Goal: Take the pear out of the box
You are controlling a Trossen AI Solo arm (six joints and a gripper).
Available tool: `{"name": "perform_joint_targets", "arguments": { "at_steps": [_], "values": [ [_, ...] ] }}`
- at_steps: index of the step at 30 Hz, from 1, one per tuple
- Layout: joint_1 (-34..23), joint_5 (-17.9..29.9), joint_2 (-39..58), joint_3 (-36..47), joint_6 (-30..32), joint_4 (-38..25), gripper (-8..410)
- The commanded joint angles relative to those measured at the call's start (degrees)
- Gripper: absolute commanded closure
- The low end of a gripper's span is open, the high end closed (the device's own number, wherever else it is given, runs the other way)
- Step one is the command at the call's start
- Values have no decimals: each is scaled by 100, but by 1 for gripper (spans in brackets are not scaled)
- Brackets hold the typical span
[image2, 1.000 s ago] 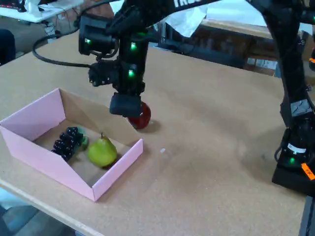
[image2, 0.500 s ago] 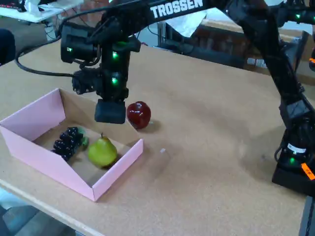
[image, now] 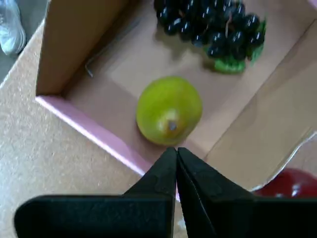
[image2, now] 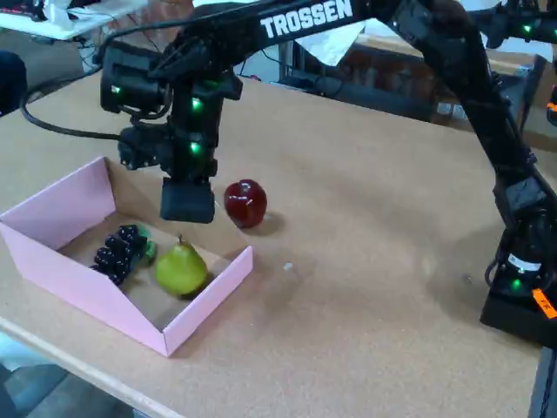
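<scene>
The yellow-green pear [image: 169, 110] [image2: 181, 268] lies inside the shallow pink box [image: 94, 133] [image2: 59, 211], near its right wall in the fixed view. My gripper [image: 177, 153] [image2: 187, 202] hovers above the box, over its back wall and a little above and behind the pear. In the wrist view the two black fingers meet at their tips with nothing between them, just below the pear and over the box wall. The gripper touches neither the pear nor the box.
A dark purple grape bunch [image: 210, 22] [image2: 117, 249] lies in the box beside the pear. A dark red apple [image2: 245, 203] [image: 290, 183] rests on the cork tabletop just outside the box. The arm base [image2: 522, 287] stands at the right.
The gripper has moved left in the fixed view, from in front of the apple to above the box's back wall. The apple now shows fully. Pear, grapes and box have not moved.
</scene>
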Motion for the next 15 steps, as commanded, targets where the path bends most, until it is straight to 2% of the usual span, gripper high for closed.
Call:
{"name": "perform_joint_targets", "arguments": {
  "at_steps": [1, 7, 15],
  "values": [
    [0, 50, 0, 9, -96, 173, 402],
    [15, 258, 0, -33, -131, 186, 402],
    [46, 243, 96, -35, -140, 225, 402]
  ]
}}
